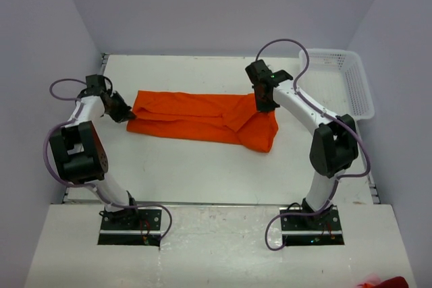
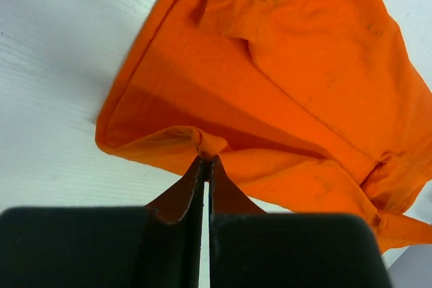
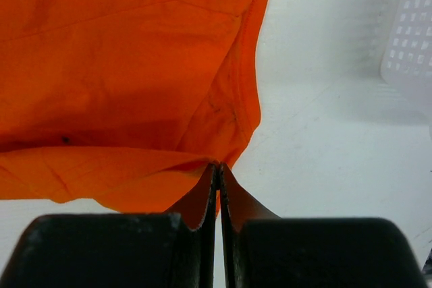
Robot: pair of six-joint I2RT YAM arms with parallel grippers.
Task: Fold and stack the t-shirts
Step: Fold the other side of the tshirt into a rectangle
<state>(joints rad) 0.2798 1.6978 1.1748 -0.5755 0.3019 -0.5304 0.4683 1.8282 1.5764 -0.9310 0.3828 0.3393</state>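
At the left, the left tool (image 2: 208,160) is clamped tight on only a small pucker of the shirt (image 1: 196,116) at its left edge, so a lift could, I judge, slip that thin pinch free or take just one layer and let the fold open. The shirt lies as a long band across the middle of the table (image 1: 202,173), and uneven pulls from the two arms may skew or bunch it. At the right, the right tool (image 3: 218,165) is likewise closed on a sliver of hem, with the basket (image 1: 335,52) further right, where a wide swing could snag.
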